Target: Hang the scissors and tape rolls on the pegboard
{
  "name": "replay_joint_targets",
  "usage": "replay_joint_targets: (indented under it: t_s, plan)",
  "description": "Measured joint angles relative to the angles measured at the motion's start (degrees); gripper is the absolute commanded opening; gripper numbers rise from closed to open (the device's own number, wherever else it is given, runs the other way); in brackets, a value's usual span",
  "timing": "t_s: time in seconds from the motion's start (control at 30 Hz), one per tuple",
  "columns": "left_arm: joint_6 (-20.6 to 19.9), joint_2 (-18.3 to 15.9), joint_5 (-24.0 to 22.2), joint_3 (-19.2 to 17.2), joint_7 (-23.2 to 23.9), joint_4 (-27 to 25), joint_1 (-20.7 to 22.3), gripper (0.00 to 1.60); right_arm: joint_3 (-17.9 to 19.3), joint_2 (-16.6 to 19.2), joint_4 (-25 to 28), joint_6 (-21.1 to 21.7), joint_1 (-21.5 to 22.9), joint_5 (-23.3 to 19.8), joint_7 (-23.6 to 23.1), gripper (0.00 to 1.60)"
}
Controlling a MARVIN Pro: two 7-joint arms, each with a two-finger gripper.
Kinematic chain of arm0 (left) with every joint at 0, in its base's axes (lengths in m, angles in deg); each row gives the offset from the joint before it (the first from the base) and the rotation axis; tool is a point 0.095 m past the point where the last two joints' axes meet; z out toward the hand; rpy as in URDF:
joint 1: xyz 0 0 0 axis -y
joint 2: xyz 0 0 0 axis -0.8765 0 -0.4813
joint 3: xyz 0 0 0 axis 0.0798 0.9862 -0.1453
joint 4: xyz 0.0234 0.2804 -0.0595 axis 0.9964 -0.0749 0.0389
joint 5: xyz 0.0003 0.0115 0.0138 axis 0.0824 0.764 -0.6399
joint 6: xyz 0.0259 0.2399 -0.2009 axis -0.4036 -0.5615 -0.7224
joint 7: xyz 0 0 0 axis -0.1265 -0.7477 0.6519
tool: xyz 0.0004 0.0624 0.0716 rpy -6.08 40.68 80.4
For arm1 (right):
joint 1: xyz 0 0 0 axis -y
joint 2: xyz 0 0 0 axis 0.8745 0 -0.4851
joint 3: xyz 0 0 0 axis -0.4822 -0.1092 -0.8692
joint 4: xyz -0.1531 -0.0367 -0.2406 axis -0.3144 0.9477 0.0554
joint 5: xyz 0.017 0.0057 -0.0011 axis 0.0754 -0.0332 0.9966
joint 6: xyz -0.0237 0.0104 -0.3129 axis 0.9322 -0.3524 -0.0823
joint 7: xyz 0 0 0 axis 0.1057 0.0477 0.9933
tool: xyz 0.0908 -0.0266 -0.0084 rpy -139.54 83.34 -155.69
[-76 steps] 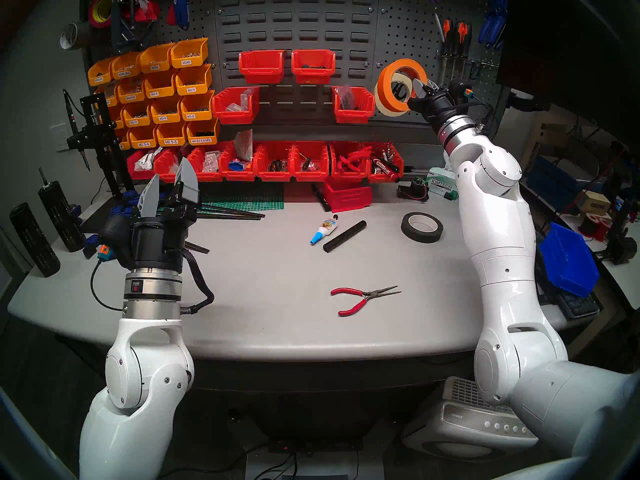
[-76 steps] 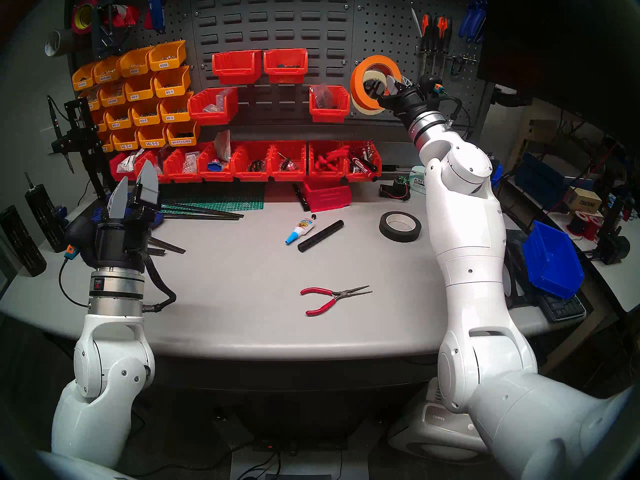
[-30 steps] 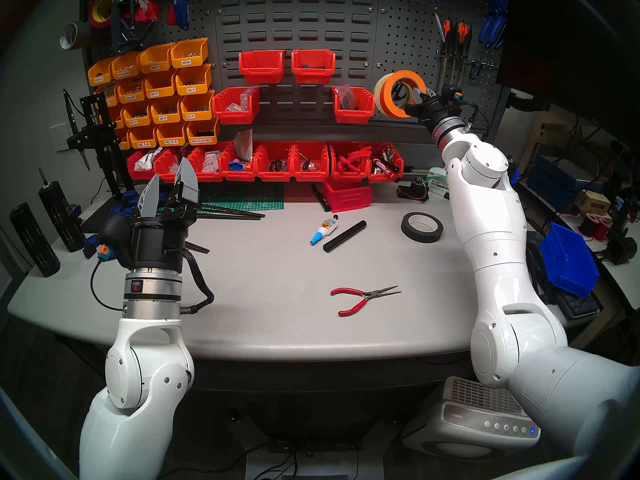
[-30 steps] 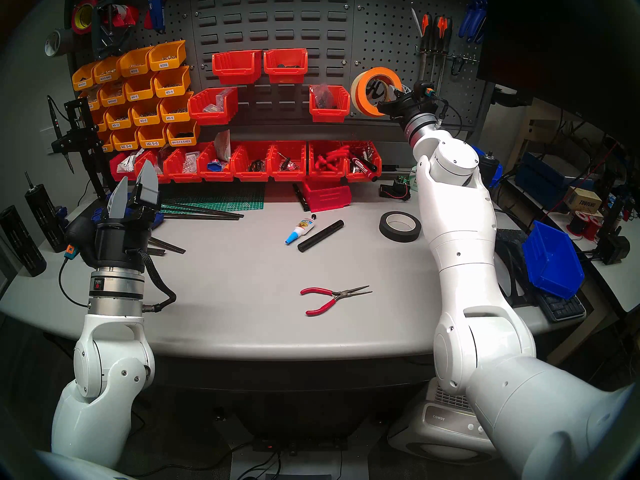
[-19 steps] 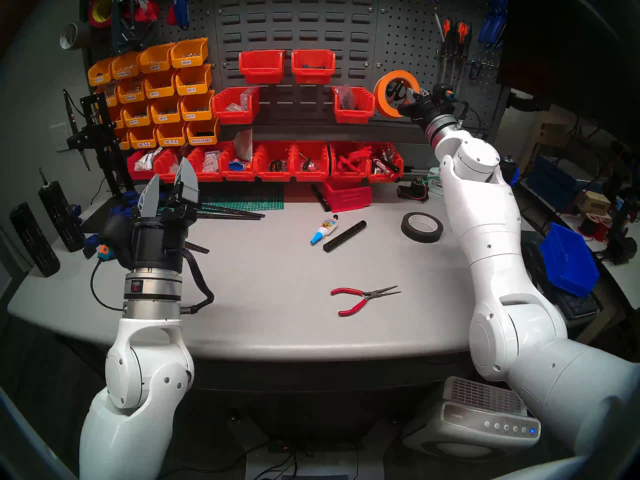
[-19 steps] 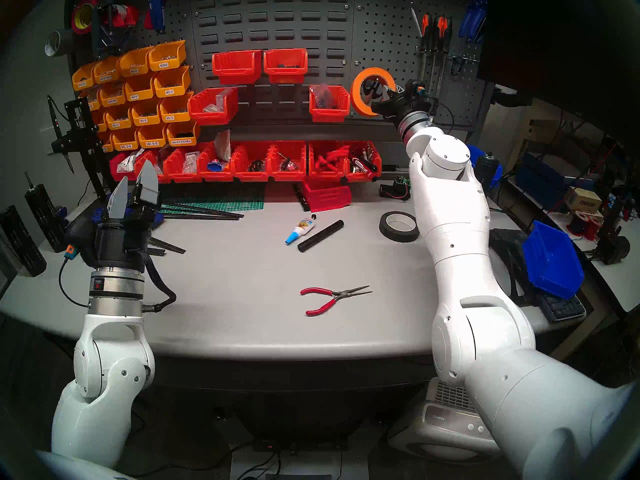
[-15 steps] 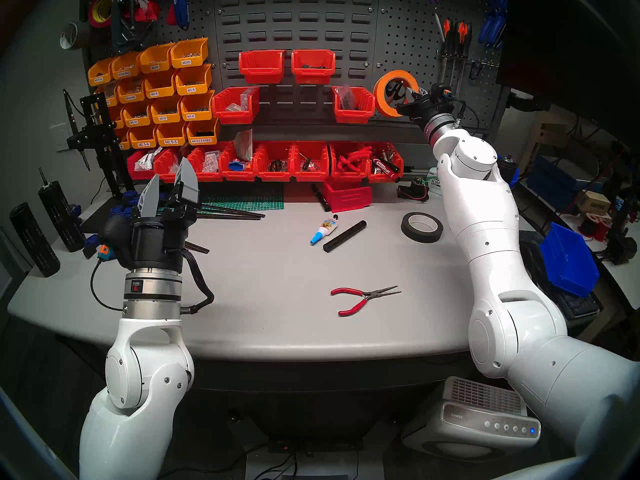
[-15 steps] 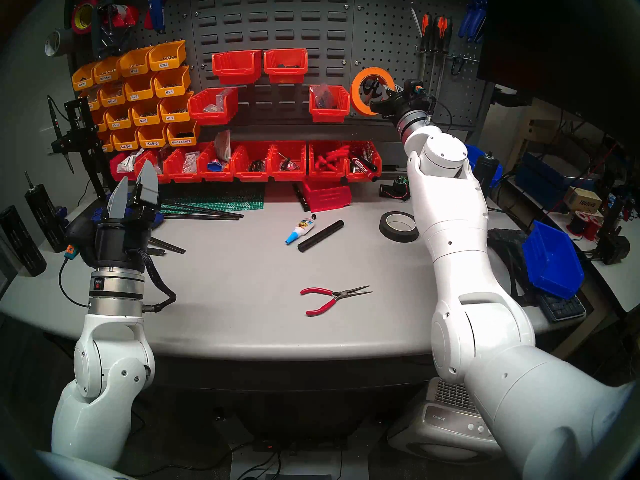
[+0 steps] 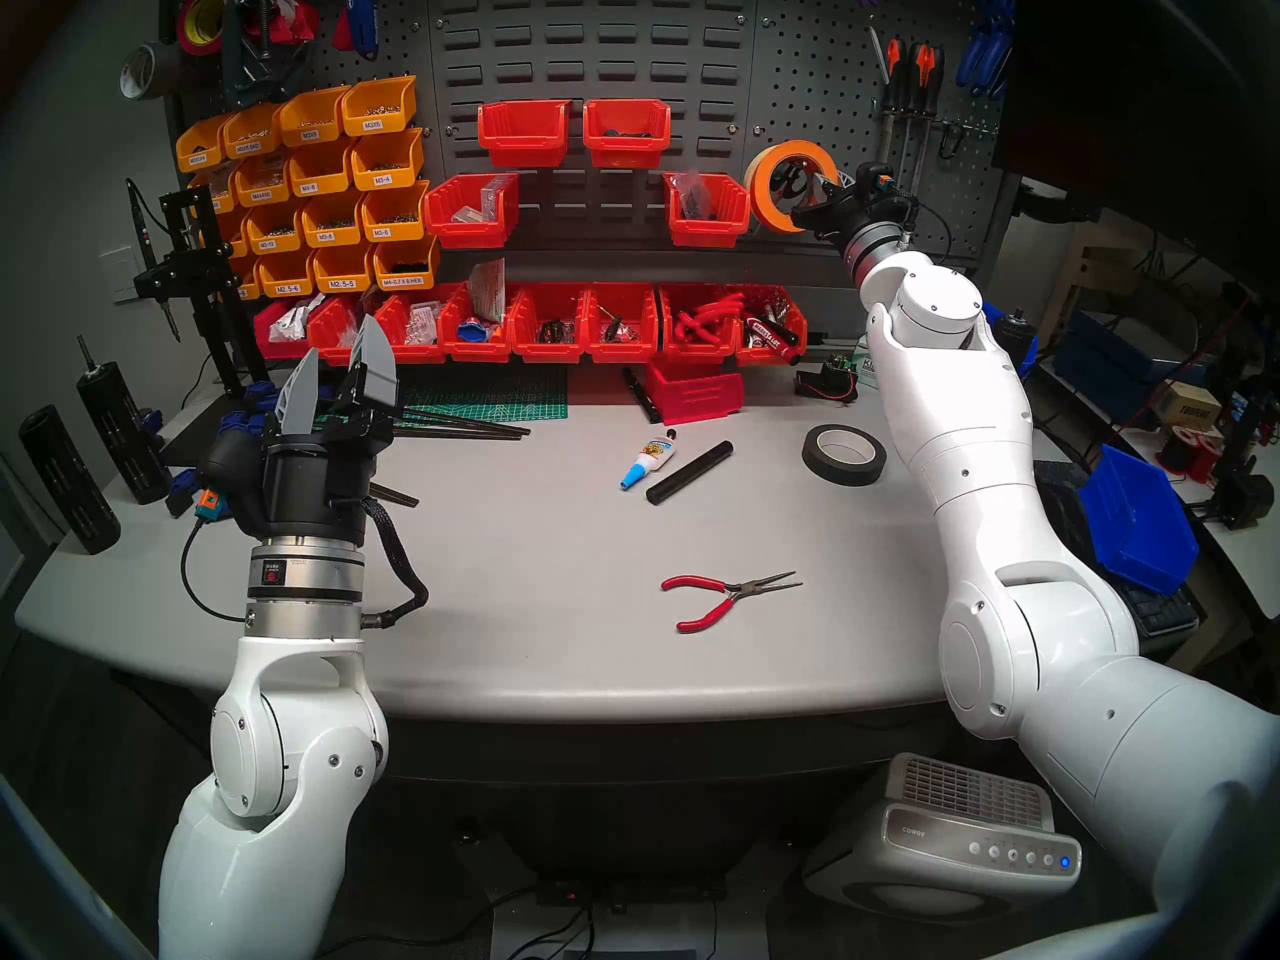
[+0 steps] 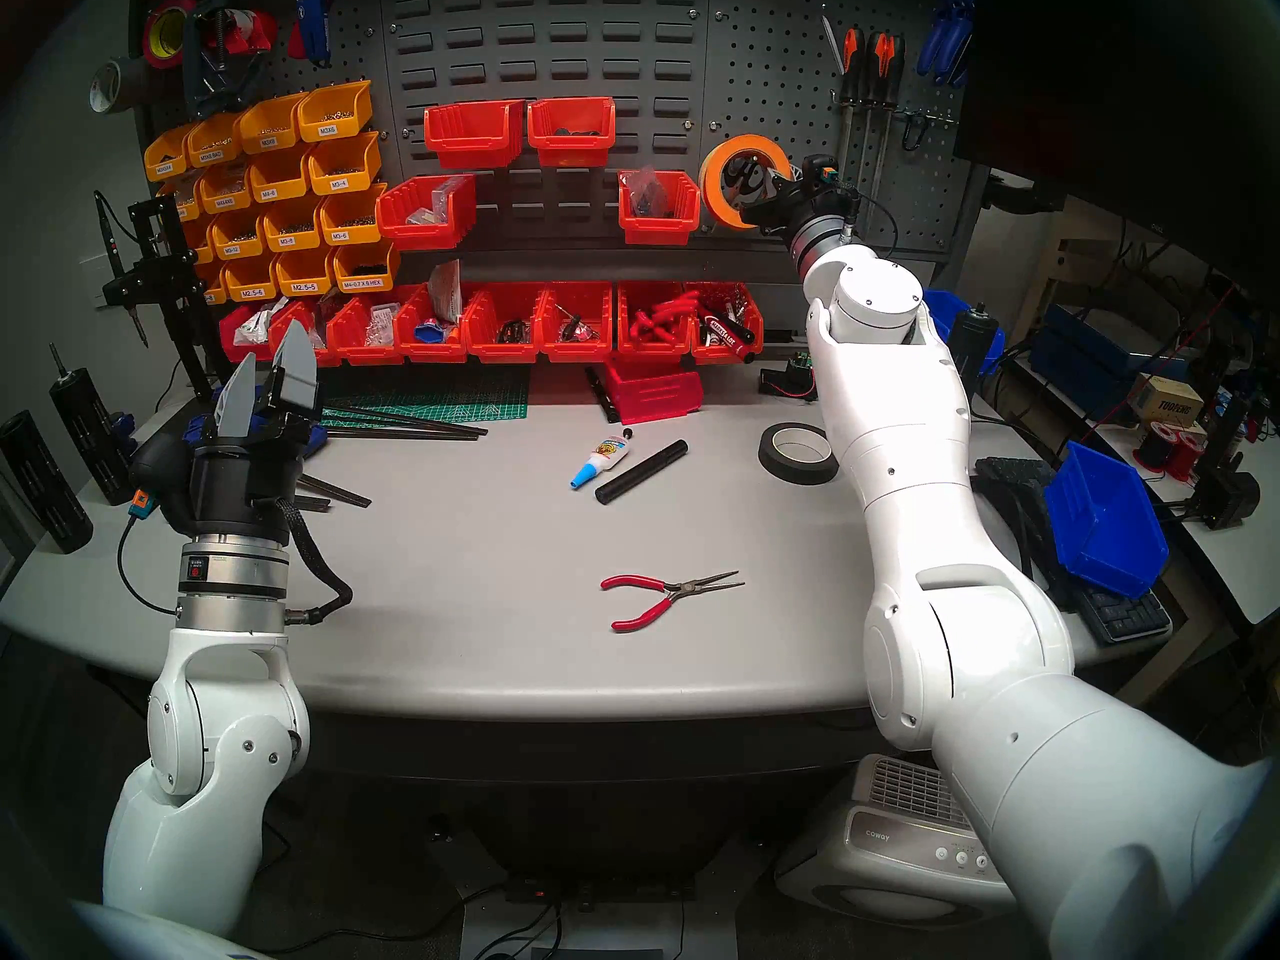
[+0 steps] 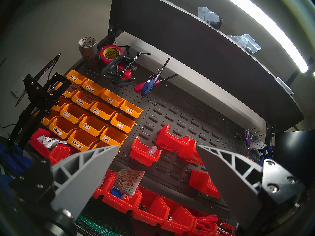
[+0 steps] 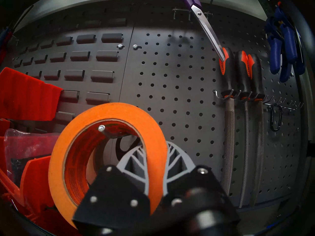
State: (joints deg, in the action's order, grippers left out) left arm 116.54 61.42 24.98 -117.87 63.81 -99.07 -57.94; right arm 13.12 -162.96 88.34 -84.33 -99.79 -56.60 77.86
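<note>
Right arm reaches up to the pegboard (image 12: 179, 87), its right gripper (image 12: 154, 159) pinching the orange tape roll's (image 12: 68, 145) rim; a peg tip (image 12: 101, 127) shows inside the roll, above the claw. Black scissors (image 12: 122, 146) hang behind. Left gripper (image 11: 156, 164) stands spread, pointing up; beyond it, bins read "M3-6", "M2.5-6".

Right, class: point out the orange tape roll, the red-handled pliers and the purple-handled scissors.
orange tape roll (image 12: 150, 128): right wrist view, on the upper right of its orange face.
red-handled pliers (image 9: 706, 616): head left view, on the lower red handle.
purple-handled scissors (image 12: 207, 30): right wrist view, on the silver blades.
</note>
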Motion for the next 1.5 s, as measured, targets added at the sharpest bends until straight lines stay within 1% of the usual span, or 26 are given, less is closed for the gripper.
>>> replay_joint_targets:
  t_s: [0.27, 0.53, 0.8, 1.0, 1.13, 1.3, 1.43, 1.5]
  plan:
    - [0.0, 0.0, 0.0, 0.0, 0.0, -0.01, 0.0, 1.6, -0.1, 0.36, -0.19, -0.45, 0.14, 1.35, 0.75, 1.6]
    - [0.0, 0.0, -0.02, 0.0, 0.0, -0.02, 0.0, 1.6, -0.01, 0.95, 2.26, -0.24, -0.85, 1.93, 0.77, 1.6]
    - [0.0, 0.0, -0.02, 0.0, 0.0, -0.04, -0.01, 1.6, 0.74, 2.5, 7.87, 3.12, -5.11, 2.2, 0.07, 1.6]
    - [0.0, 0.0, -0.02, 0.0, 0.0, -0.04, -0.01, 1.6, 1.72, 3.5, 11.32, 4.15, -8.93, 2.16, -1.09, 1.6]
    - [0.0, 0.0, -0.01, 0.0, 0.0, -0.03, 0.0, 1.6, 2.1, 3.73, 13.32, 3.2, -11.04, 1.64, -1.98, 1.6]
    - [0.0, 0.0, 0.0, 0.0, 0.0, 0.03, 0.0, 1.6, 2.17, 3.49, 16.45, 0.26, -13.63, 0.4, -3.52, 1.6]
    - [-0.01, 0.0, 0.0, 0.0, 0.0, 0.07, 0.01, 1.6, 2.07, 3.04, 18.24, -1.27, -15.17, -0.24, -4.32, 1.6]
    - [-0.01, -0.01, 0.0, 0.0, 0.0, 0.1, 0.01, 1.6, 1.99, 2.63, 19.89, -2.48, -16.71, -0.78, -4.94, 1.6]
